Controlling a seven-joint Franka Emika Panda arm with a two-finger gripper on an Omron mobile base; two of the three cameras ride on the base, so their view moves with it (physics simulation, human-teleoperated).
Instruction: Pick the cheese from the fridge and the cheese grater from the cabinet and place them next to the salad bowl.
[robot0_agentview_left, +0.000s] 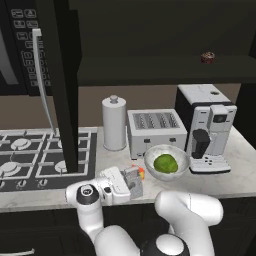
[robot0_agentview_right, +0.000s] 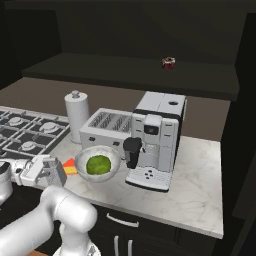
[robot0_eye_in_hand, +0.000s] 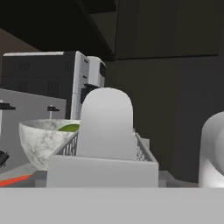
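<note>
My gripper (robot0_agentview_left: 133, 183) is shut on the cheese grater (robot0_agentview_left: 135, 178), a small grey perforated box, low over the counter's front edge. It sits just left of the salad bowl (robot0_agentview_left: 175, 152), pale and round with a green leafy ball inside. The hand view has the cheese grater (robot0_eye_in_hand: 103, 168) close up with its rounded handle, and the salad bowl (robot0_eye_in_hand: 40, 139) behind it. The cheese (robot0_agentview_left: 142, 172), a small yellow-orange wedge with a red side, lies on the counter between grater and bowl; the right base view shows the cheese (robot0_agentview_right: 69, 166) beside the bowl (robot0_agentview_right: 114, 152). The cabinet door (robot0_agentview_left: 64, 85) stands open. The fridge is out of view.
Behind the bowl stand a silver toaster (robot0_agentview_left: 156, 131), a white paper towel roll (robot0_agentview_left: 114, 123) and a coffee machine (robot0_agentview_left: 210, 125). The stove (robot0_agentview_left: 30, 155) lies to the left. A tiny dark-red object (robot0_agentview_left: 207, 57) sits on the open shelf above. The counter (robot0_agentview_right: 200, 195) extends right of the coffee machine.
</note>
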